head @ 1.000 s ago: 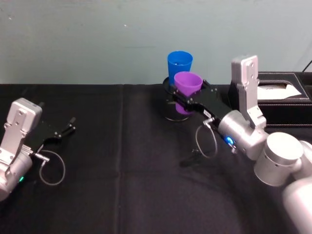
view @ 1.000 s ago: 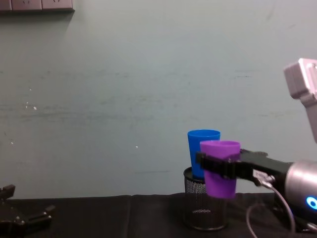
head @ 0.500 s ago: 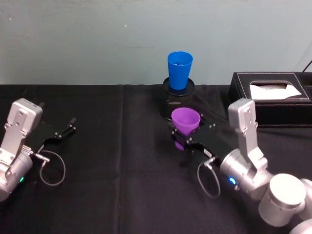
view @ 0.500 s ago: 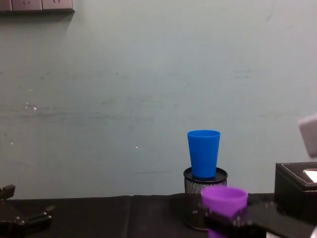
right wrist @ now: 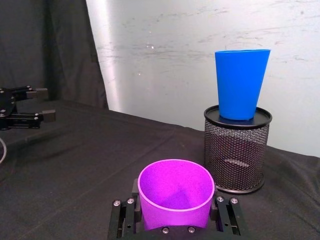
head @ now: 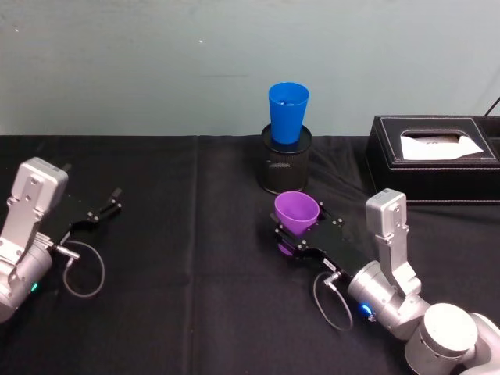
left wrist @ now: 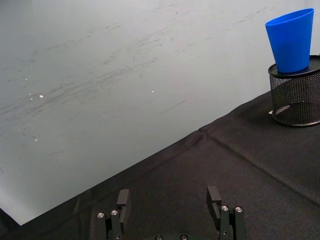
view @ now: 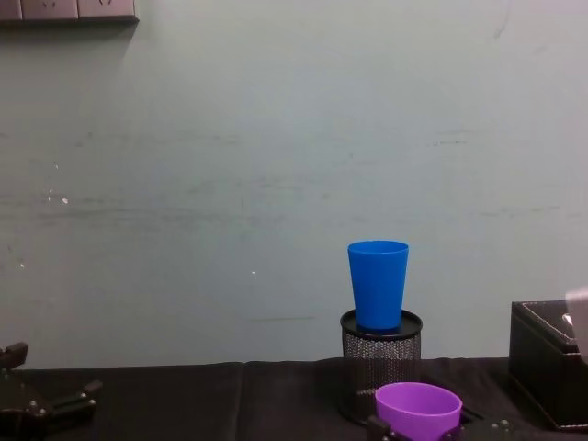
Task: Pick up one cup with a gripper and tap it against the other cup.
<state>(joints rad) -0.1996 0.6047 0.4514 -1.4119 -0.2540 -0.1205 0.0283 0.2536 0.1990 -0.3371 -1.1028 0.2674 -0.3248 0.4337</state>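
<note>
Purple cup clamped upright in the low right pincer.

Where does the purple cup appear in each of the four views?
Head view: purple cup low centre, nearer than the blue cup.
Left wrist view: not in it.
Right wrist view: purple cup at bottom, in the right gripper.
Chest view: purple cup at bottom edge.
Shared landmark: blue cup on the mesh holder.

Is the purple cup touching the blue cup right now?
No, the purple cup sits low in the right gripper, apart from the blue cup.
</note>
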